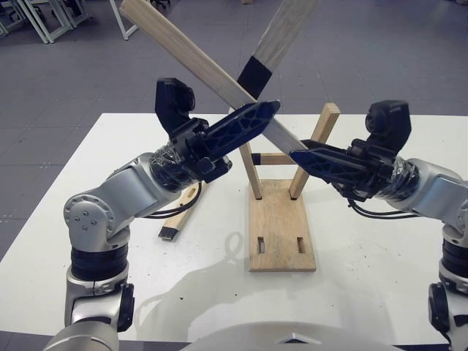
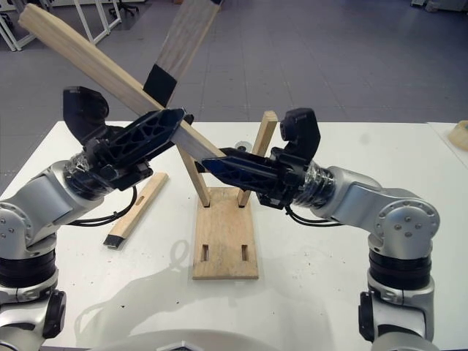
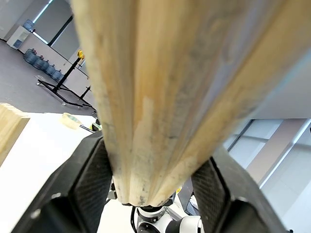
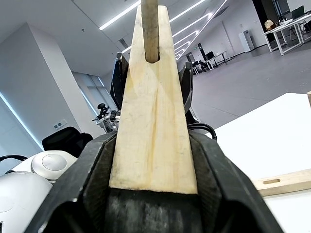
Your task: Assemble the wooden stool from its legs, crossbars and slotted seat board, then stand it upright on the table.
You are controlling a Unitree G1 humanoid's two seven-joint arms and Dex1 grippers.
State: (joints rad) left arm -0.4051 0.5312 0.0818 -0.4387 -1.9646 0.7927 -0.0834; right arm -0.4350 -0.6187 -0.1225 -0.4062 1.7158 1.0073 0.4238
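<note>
Two empty slots (image 1: 261,245) mark the near end of the seat board (image 1: 281,216), flat on the table (image 1: 380,285). Above it the left gripper (image 1: 267,111) and the right gripper (image 1: 298,156) clamp the same long pale leg (image 1: 183,51), a black-banded one crossing it. Farther back, two upright legs (image 1: 316,146) joined by a crossbar (image 1: 276,158) stand in the board.

left gripper (image 1: 269,111), raised, clamps long leg (image 1: 281,36); right gripper (image 1: 296,156), raised, clamps same leg (image 1: 183,51).

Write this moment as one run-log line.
left gripper: shut on long plank | right gripper: shut on long plank | banded piece: crosses plank | seat board: flat, two legs in, two slots empty
</note>
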